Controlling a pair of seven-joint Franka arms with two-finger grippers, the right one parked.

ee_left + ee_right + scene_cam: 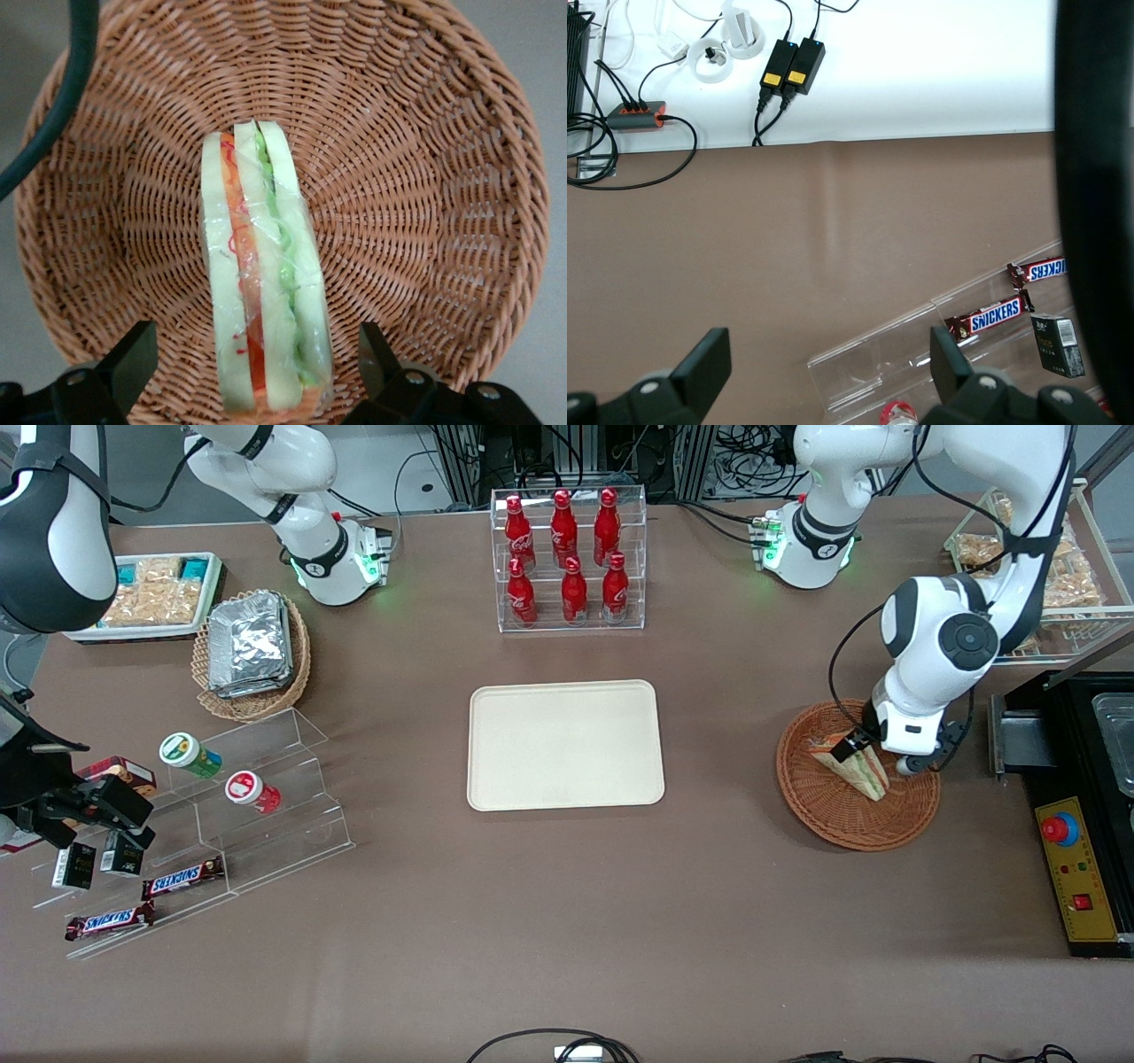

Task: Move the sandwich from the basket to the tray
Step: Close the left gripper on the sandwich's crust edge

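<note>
The sandwich (858,769) (261,292), a wedge of white bread in clear wrap with orange and green layers, lies in the reddish-brown wicker basket (850,828) (425,177) toward the working arm's end of the table. My gripper (880,757) (257,359) is above the basket and open. One finger stands on each side of the sandwich's wide end, with a small gap on both sides. The cream tray (567,744) sits bare at the table's middle, about a tray's width from the basket.
A clear rack of red bottles (567,558) stands farther from the camera than the tray. A black control box (1076,868) with a red button sits close beside the basket. A tan basket of foil packets (252,651) and an acrylic snack stand (204,824) lie toward the parked arm's end.
</note>
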